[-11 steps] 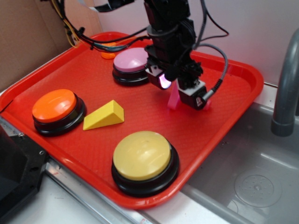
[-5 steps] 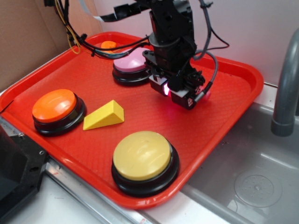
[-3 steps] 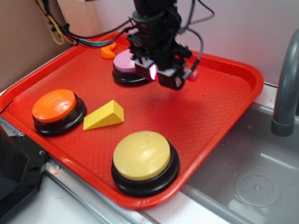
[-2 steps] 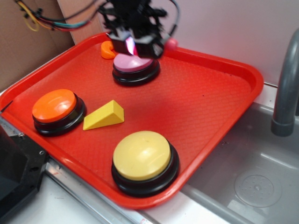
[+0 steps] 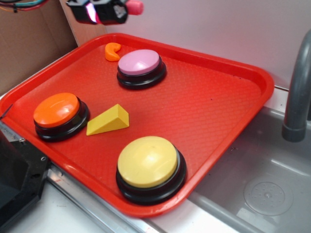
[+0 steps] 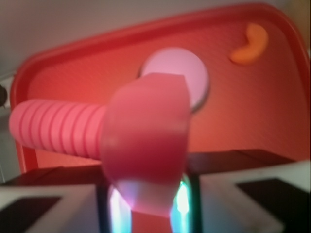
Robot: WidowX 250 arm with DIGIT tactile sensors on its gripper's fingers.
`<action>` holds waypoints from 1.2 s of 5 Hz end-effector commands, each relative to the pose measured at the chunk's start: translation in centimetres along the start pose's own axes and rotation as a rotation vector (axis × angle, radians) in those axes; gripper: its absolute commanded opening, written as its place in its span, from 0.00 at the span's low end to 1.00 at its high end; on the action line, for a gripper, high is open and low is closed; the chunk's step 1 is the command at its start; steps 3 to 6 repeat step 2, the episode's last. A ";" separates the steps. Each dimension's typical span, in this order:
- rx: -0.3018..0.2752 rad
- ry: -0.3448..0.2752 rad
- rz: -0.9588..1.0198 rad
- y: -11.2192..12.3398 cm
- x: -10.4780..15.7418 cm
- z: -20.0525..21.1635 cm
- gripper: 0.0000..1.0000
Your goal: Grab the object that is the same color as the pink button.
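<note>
My fingers (image 6: 146, 204) are clamped on the hot-pink bolt (image 6: 141, 150), gripping its flat head while the ribbed shaft sticks out sideways. In the exterior view I hold it high above the far left corner of the red tray (image 5: 228, 97), near the top edge of the picture (only the bolt's tip (image 5: 134, 7) shows there). Below me on the tray sit the pink button (image 5: 140, 65), the small orange curved piece (image 5: 112, 51), the orange-topped button (image 5: 58, 112), the yellow wedge (image 5: 110, 121) and the yellow-topped button (image 5: 149, 165).
</note>
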State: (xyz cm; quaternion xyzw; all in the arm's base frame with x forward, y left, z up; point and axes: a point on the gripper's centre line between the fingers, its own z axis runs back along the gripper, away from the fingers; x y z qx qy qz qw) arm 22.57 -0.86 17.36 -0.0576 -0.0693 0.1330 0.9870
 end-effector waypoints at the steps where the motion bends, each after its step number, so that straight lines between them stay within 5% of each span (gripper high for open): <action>1: 0.012 -0.143 0.064 1.0 0.1 3.1 0.00; 2: 0.079 -0.133 0.052 0.7 0.7 2.2 0.00; 6: 0.079 -0.133 0.052 0.7 0.7 2.2 0.00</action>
